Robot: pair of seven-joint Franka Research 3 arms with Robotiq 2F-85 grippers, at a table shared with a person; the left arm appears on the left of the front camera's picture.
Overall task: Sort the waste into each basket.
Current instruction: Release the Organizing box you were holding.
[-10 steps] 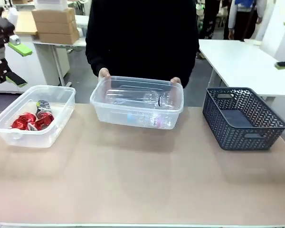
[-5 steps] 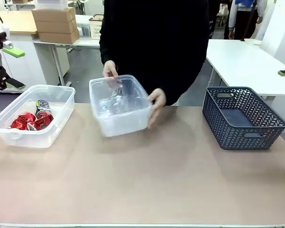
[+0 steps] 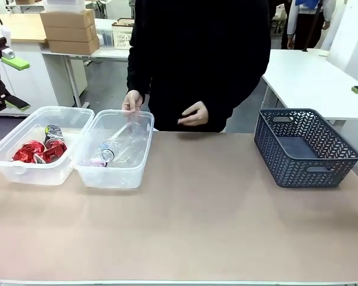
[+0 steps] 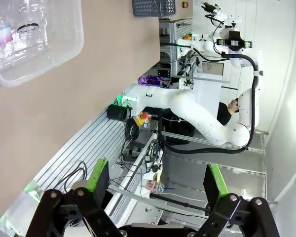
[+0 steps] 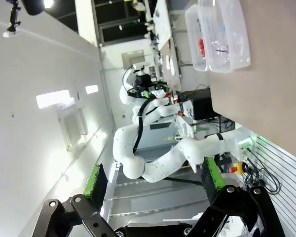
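Two see-through baskets stand side by side at the table's left. The left basket holds red-and-silver cans. The one beside it holds clear plastic bottles, and the person's hand rests on its far rim. My left gripper hangs open above and behind the left basket, holding nothing. In the left wrist view the gripper is open, with the bottle basket far off. My right gripper is open and empty in its wrist view, with both baskets distant.
A dark blue-grey lattice basket stands empty at the table's right. The person in black stands at the far edge, the other hand held above the table. A white table lies behind on the right.
The person has turned the bottle basket and moved it from the middle leftwards, setting it beside the can basket. One hand has come off it. My arms have barely moved.
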